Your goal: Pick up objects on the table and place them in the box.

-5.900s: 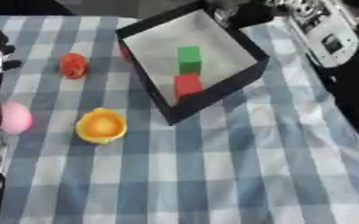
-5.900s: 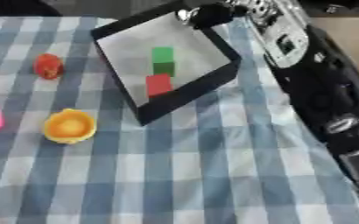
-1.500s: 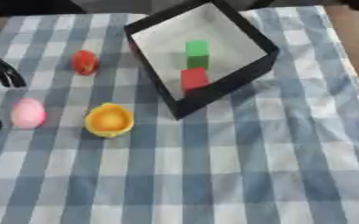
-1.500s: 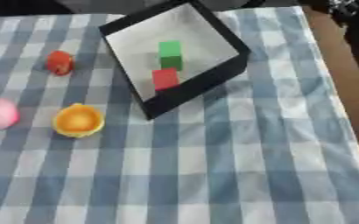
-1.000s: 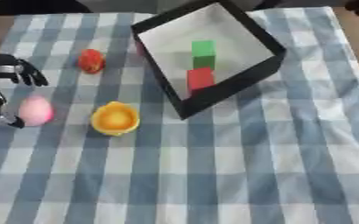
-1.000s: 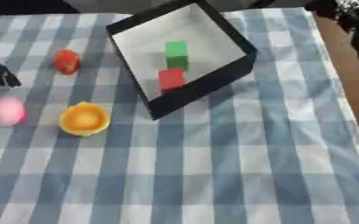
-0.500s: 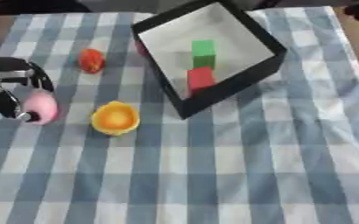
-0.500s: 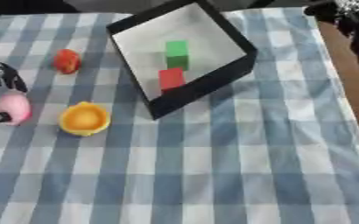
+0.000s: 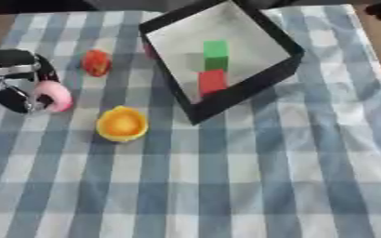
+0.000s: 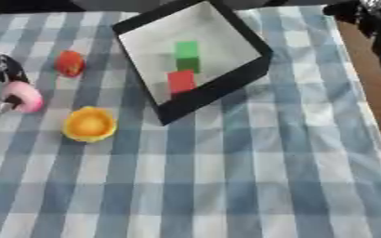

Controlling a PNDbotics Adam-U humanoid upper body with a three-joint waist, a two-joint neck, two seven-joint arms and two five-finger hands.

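Note:
A pink rounded object lies at the left of the checked cloth. My left hand comes in from the left edge with fingers curled over its top and the thumb below it. A red object sits further back. An orange-yellow cup shape lies nearer the front. The black box, white inside, stands tilted at the back and holds a green block and a red block. My right hand shows only as a dark shape at the top right corner.
A small red thing peeks out at the box's left wall. The blue and white cloth stretches bare across the front and right. Brown table edge runs down the right side.
My left hand has come in from the left edge and curled its fingers round the pink object. The other objects and the box have stayed put.

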